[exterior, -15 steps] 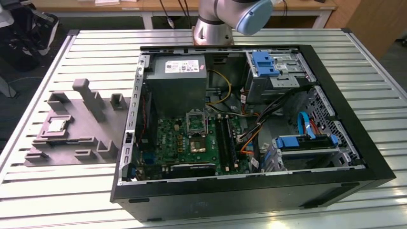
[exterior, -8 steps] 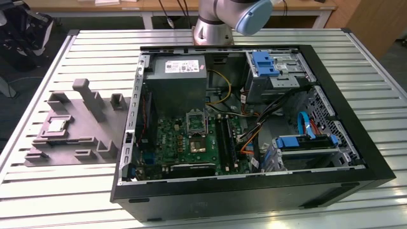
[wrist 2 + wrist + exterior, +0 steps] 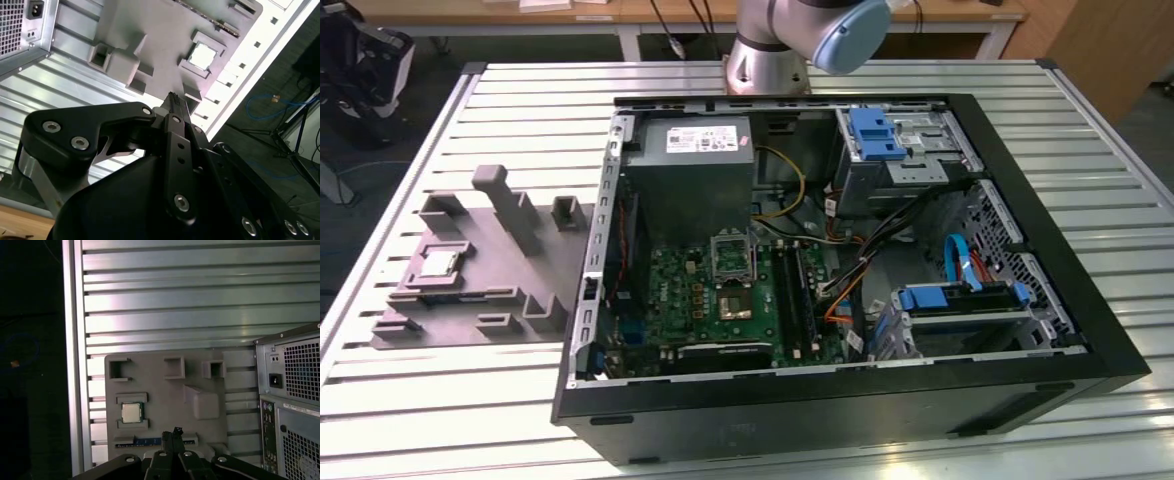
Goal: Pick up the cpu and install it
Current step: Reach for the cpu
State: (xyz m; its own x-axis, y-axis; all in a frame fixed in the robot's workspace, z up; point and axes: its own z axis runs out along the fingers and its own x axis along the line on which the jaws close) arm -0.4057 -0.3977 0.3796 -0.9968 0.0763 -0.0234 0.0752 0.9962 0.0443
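Note:
The cpu (image 3: 440,262) is a small silvery square chip lying flat in a recess of the grey holder block (image 3: 507,300), on the exterior view's left beside the computer case. Both wrist views show the cpu (image 3: 132,413) (image 3: 202,55) in that recess. My gripper (image 3: 173,433) (image 3: 173,96) hangs well above the table, some way off from the chip. It is shut, fingers pressed together with nothing between them. In the exterior view the arm (image 3: 787,40) rises at the back edge.
The open computer case (image 3: 1067,330) lies on the slatted metal table (image 3: 454,420). Inside are the green motherboard (image 3: 680,290), the silver socket frame (image 3: 731,252), the large grey box (image 3: 694,170), cables and blue drive brackets (image 3: 961,297). The holder block has raised posts (image 3: 507,205).

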